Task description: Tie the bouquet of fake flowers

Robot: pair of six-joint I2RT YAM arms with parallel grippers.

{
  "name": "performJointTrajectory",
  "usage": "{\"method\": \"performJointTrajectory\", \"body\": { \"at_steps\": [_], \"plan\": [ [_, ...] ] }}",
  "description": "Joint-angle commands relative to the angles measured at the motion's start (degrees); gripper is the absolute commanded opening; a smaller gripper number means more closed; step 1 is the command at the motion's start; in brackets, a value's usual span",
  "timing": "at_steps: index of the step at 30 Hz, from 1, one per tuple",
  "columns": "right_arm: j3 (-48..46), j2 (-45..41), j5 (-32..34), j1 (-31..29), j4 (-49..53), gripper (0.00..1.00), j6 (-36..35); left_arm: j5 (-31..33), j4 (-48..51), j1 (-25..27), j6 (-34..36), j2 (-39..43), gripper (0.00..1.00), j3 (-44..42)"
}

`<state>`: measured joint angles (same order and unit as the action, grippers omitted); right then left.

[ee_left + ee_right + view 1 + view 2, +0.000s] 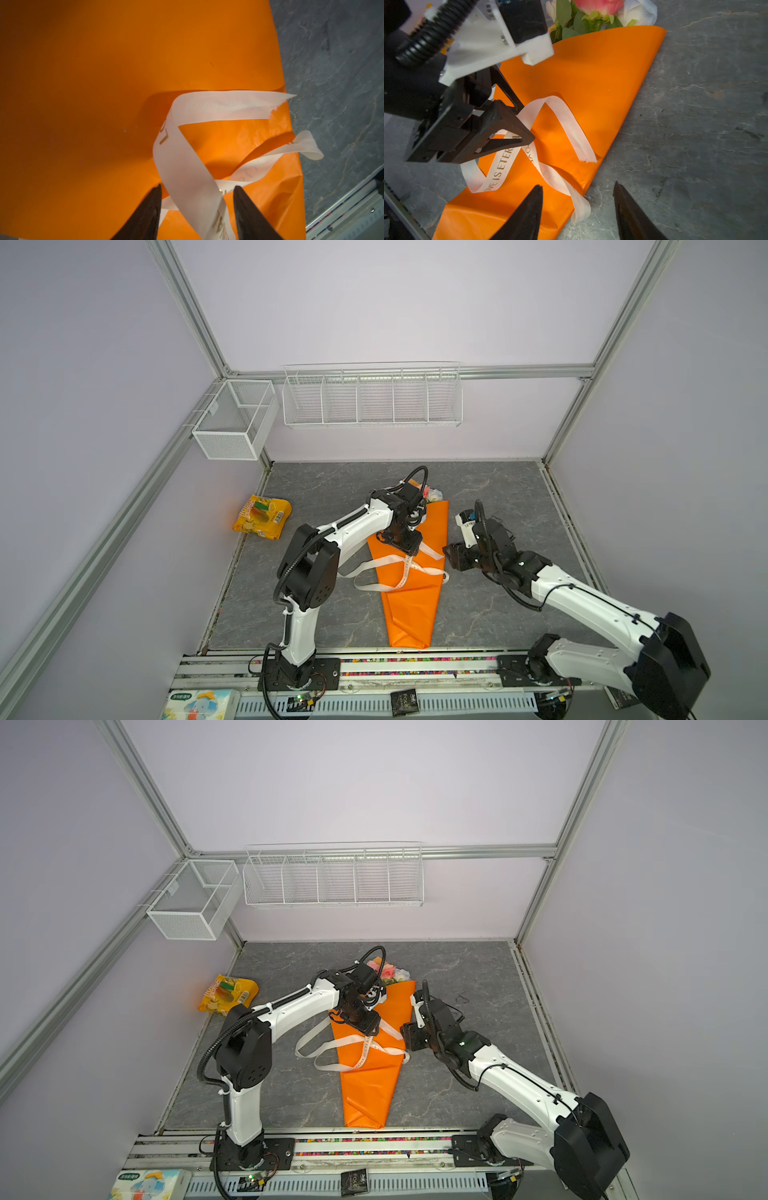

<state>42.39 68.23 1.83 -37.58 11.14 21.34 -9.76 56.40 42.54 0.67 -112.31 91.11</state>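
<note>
Orange-paper-wrapped bouquet of fake flowers [409,605] lies flat on the grey marble-pattern tabletop [498,489]. Long axis runs near-to-far: folded narrow end at the near edge, pink and white blooms [388,971] at the far mouth. Cream printed ribbon [182,166] crosses the cone about midway, ends loose, no knot visible. Left gripper [523,124] sits right over that crossing, jaws spread, ribbon running between them unpinched. Right gripper [577,185] is just off the cone's right edge, jaws spread, empty, small ribbon loop [582,207] close in front. My read: ribbon lies across the axis, so tightening needs opposite sideways pulls. Left is nearer the crossing, right nearer the loop.
</note>
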Motion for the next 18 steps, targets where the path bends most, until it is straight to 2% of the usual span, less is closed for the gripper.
{"method": "performJointTrajectory", "body": {
  "at_steps": [1, 4, 8, 11, 18],
  "plan": [
    [-0.8, 2.4, -4.2, 0.3, -5.7, 0.58, 0.8, 3.3, 2.9, 0.2, 3.9, 4.4, 0.68, -2.9],
    [0.5, 5.4, -5.2, 0.3, -6.5, 0.57, 0.0, 2.2, 1.0, 0.2, 5.3, 4.7, 0.71, -5.7],
    [2.8, 9.2, -7.4, 0.3, -6.9, 0.58, -0.2, -1.7, 0.6, 0.2, 5.6, 1.7, 0.73, -4.1],
    [2.3, 10.3, -7.3, 0.3, -9.2, 0.57, 0.7, -1.7, 1.3, 0.2, 6.5, -0.4, 0.73, -3.5],
    [1.8, 11.3, -6.4, 0.4, -10.4, 0.57, 1.2, 3.7, 0.1, 0.0, 8.3, -0.5, 0.75, -4.7]
  ]
}}
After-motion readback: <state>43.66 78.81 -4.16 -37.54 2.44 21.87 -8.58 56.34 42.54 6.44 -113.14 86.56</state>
